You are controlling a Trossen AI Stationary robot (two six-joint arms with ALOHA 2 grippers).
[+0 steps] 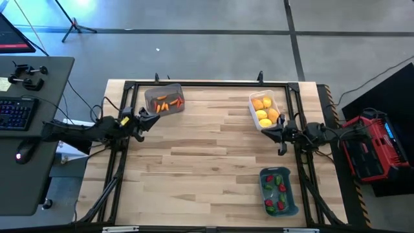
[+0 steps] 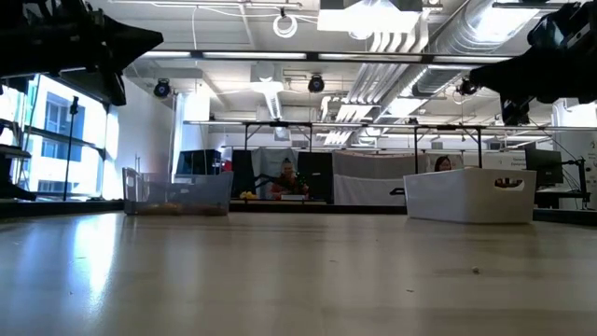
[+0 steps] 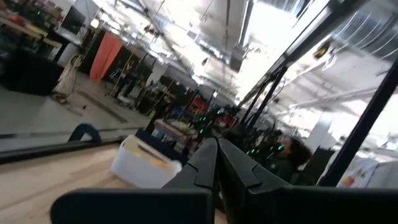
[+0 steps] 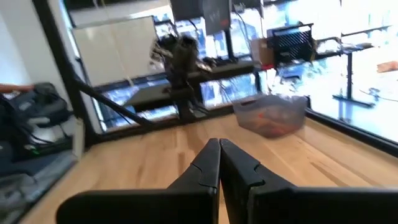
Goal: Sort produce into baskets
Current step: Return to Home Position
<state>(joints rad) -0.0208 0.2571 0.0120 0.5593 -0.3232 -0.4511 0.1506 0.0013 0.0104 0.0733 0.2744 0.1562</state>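
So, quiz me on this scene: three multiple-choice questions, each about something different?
1. Where does the blue-grey rectangular plastic bin stand?
A. by the left arm
B. mid-table
C. on the right arm's side

2. What colour are the toy fruits in the white rectangular plastic bin?
A. yellow-orange
B. purple
C. green

3. What state is the right gripper in?
A. wide open
B. shut on a carrot
C. shut, empty

Answers:
1 C: the high view shows it on that arm's half.
2 A: they are plain to see from above.
3 C: its wrist view shows the fingers touching, with nothing between them.
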